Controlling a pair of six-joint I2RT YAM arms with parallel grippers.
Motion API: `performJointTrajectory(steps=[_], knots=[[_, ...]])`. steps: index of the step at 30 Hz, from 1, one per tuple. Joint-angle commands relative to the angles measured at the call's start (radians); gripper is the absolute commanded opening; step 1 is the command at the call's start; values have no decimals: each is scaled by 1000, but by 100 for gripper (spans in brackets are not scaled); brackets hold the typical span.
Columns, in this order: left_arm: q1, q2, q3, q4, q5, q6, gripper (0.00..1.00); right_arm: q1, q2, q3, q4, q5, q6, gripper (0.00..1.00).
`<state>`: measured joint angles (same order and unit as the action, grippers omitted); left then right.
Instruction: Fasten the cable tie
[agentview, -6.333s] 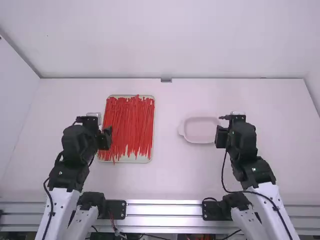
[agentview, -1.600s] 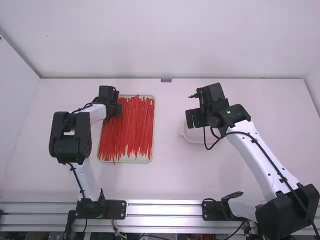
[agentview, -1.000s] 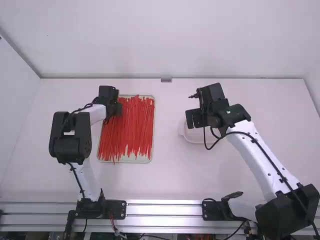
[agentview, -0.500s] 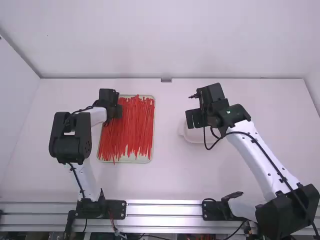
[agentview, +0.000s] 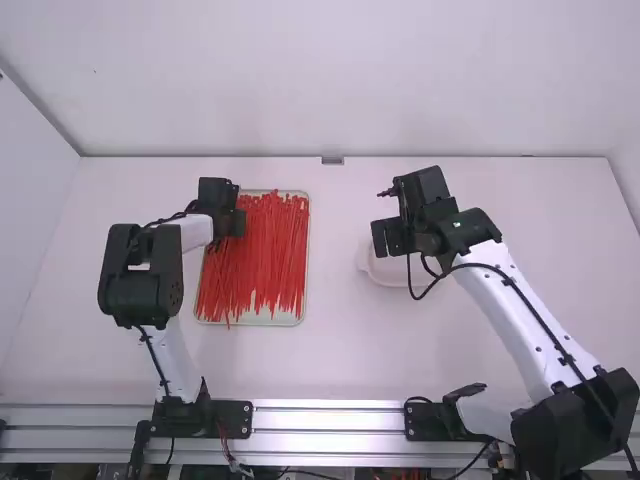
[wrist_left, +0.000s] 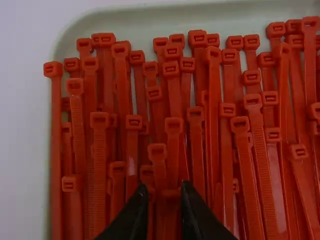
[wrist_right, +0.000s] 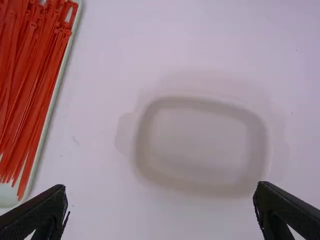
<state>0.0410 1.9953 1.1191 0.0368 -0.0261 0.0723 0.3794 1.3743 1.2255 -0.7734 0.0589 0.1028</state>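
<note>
- The left gripper (wrist_left: 162, 187) is lowered into the pile of red cable ties (wrist_left: 210, 100), near a corner of the pale tray (wrist_left: 125, 22) at the ties' head ends.
- Its fingers (wrist_left: 135, 212) stand only narrowly apart, with a tie or two between the tips; I cannot tell whether they press on any.
- The right gripper (wrist_right: 160, 189) hangs spread wide over the white dish (wrist_right: 200, 142), holding nothing.
- The dish sits on the table (wrist_right: 200, 40), apart from the tray.
</note>
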Motion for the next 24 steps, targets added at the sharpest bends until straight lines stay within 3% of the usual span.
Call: performJointTrajectory(steps=[1, 7, 24], knots=[[-1, 17, -8, -4, 11, 4, 17, 1, 6, 30, -2, 1, 5, 99], [-1, 17, -9, -5, 18, 3, 10, 1, 6, 30, -2, 1, 5, 99], [-2, 17, -9, -29, 19, 4, 15, 1, 6, 30, -8, 1, 5, 99]])
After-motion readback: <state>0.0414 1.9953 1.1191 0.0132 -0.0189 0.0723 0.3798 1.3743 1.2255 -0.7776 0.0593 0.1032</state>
